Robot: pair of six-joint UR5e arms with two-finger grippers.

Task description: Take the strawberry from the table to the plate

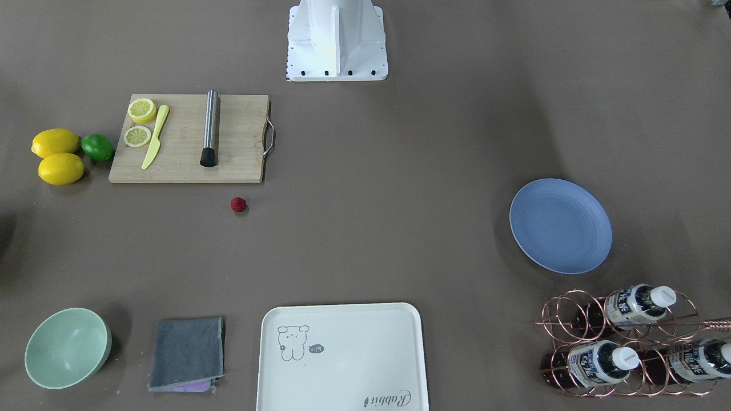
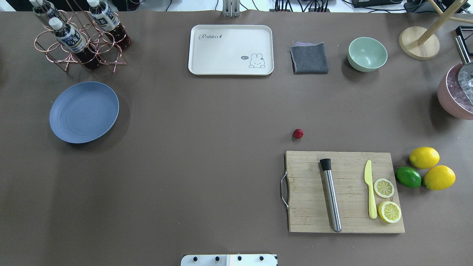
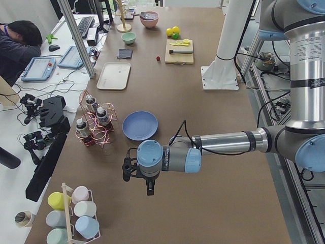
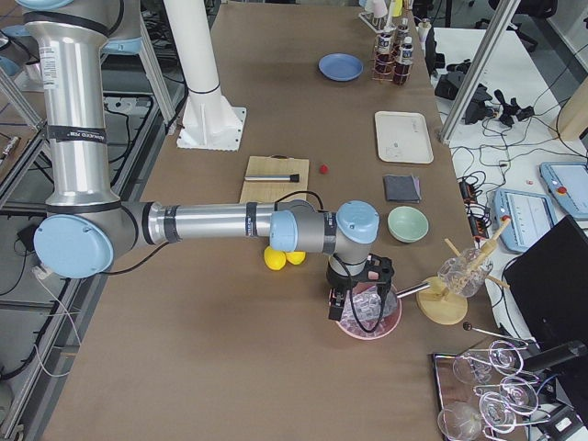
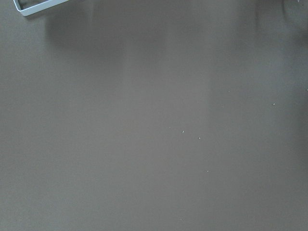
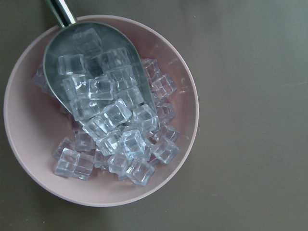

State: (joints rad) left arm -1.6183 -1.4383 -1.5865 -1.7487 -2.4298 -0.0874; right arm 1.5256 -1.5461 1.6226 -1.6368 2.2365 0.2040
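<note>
The strawberry [image 1: 239,204] [image 2: 298,133], tiny and dark red, lies on the brown-grey table [image 1: 371,228] just off the cutting board's edge. It also shows as a small red speck, the strawberry [image 3: 158,58] [image 4: 323,169], in both side views. The blue-lavender plate [image 1: 559,225] [image 2: 84,112] [image 3: 140,125] sits empty far across the table from it. My left gripper [image 3: 125,170] hangs over bare table near the plate's end; it is open. My right gripper [image 4: 354,299] hovers over a pink ice bowl, far from the strawberry; it is open too.
A wooden cutting board [image 2: 343,192] carries a steel muddler, a yellow knife and lemon slices; two lemons and a lime [image 2: 408,177] lie beside it. A cream tray [image 2: 231,50], grey cloth [image 2: 309,58], mint bowl [image 2: 367,54], bottle rack [image 2: 79,37] and pink ice bowl [image 6: 96,115] line the edges.
</note>
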